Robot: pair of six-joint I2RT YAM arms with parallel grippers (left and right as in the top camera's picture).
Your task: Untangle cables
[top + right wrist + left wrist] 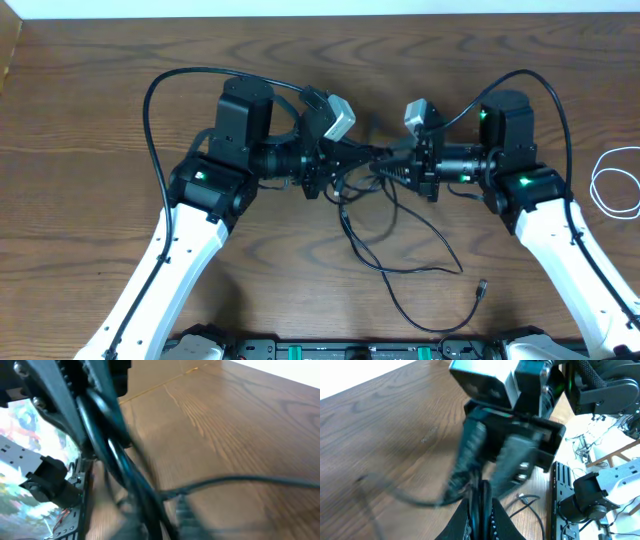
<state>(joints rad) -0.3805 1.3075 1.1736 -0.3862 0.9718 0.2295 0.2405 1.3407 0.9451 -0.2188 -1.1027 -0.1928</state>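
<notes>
The black cable (pixel 360 252) lies in loose loops on the wooden table below the two grippers, with its plug end (pixel 482 290) at the front right. The white cable (pixel 594 186) is coiled apart at the far right edge. Both grippers meet tip to tip at mid-table. My left gripper (pixel 365 158) is shut on the black cable (pixel 481 505), which runs between its fingers. My right gripper (pixel 380 170) has its blurred fingers (pixel 187 515) on either side of the black cable (pixel 150 505). A sliver of table shows beside the strand, so its grip is unclear.
Thick black arm cables (pixel 150 100) arch over both arms. A rail with mounts (pixel 350 350) runs along the table's front edge. The table's far edge (pixel 320 18) meets a white wall.
</notes>
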